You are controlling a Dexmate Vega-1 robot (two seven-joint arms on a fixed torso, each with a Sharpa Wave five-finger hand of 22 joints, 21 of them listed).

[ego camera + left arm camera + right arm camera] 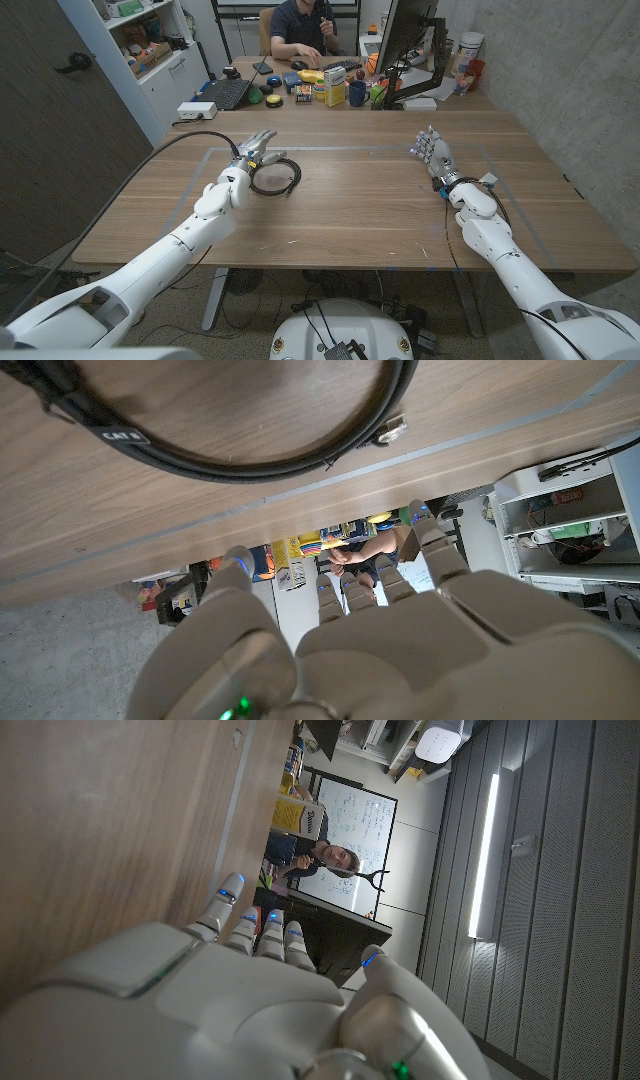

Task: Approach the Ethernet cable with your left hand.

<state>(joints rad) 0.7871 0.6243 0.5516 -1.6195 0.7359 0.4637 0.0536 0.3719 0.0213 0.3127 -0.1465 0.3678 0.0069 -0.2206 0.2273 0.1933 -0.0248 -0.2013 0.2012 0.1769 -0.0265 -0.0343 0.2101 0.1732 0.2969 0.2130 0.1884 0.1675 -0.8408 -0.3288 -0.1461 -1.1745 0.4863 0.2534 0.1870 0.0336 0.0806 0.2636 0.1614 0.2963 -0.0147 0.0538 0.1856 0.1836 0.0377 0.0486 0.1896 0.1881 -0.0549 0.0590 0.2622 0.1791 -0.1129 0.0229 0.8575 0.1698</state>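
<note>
Already the left hand (253,152) hovers over the far-left part of the wooden table (360,215), fingers spread and holding nothing, reaching toward the far edge. Just beside it, on its inner side toward the table's middle, lies the Ethernet cable (275,177), a black coil lying flat with its plug end (390,430) pointing toward the centre. From the wrist the coil sits right beyond the fingertips (425,540). I'd judge a short move inward and down would meet it. Well apart, the right hand (432,155) stands with fingers loosely extended, empty. A person (303,30) sits at the desk behind.
</note>
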